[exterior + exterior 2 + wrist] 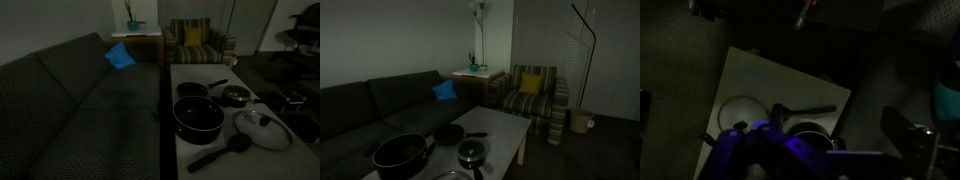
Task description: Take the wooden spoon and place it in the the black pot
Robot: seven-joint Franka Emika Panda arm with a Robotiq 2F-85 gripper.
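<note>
The black spoon (pixel 220 152) lies flat on the white table (pixel 185 73), near its front edge, just beside the black pot (pixel 198 115). In the wrist view the spoon (pixel 805 111) lies next to the pot (pixel 810 133), seen from high above. The pot also shows in an exterior view (pixel 402 153), where the spoon is out of view. My gripper (pixel 780 130) hangs well above the table. Its dark fingers stand far apart, open, with nothing held. A purple-lit arm part covers the lower middle of the wrist view.
A long-handled black pan (pixel 195 89), a small lidded pot (pixel 236 96) and a glass lid (pixel 262 128) share the table. A dark sofa with a blue cushion (pixel 120 57) runs alongside. A striped armchair (pixel 535 95) stands beyond the table's far end.
</note>
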